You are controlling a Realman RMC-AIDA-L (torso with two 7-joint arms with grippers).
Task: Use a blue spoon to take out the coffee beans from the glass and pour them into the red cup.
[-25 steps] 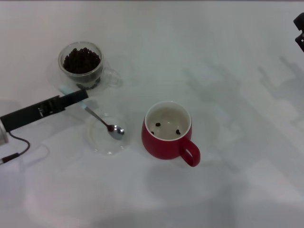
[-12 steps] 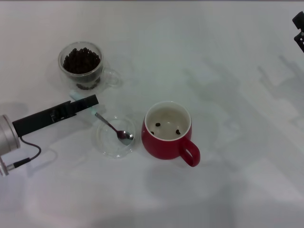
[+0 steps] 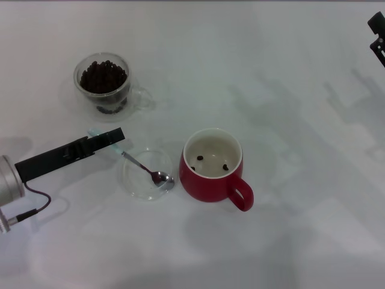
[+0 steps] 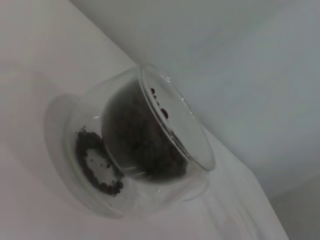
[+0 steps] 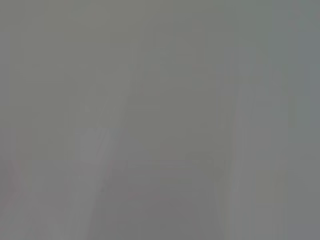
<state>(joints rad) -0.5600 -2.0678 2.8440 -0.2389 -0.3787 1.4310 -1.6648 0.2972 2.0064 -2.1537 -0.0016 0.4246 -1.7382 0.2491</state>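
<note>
The glass [image 3: 103,81] holds a heap of coffee beans [image 3: 103,76] at the back left. It also shows in the left wrist view [image 4: 165,125], with its beans [image 4: 137,137]. My left gripper [image 3: 115,136] is opening at the pale blue handle of the blue spoon [image 3: 141,166]. The spoon slants down, and its metal bowl rests in a shallow clear dish [image 3: 135,183] just left of the red cup [image 3: 207,180]. A few beans [image 3: 212,162] lie inside the cup. My right gripper [image 3: 379,33] is at the far right edge, away from everything.
The white table [image 3: 289,120] carries only these vessels. The red cup's handle points toward the front right. The right wrist view shows only plain grey.
My left gripper has moved right with the spoon. The spoon's bowl has slid right toward the red cup, and the clear dish has shifted right with it. The right arm stayed put.
</note>
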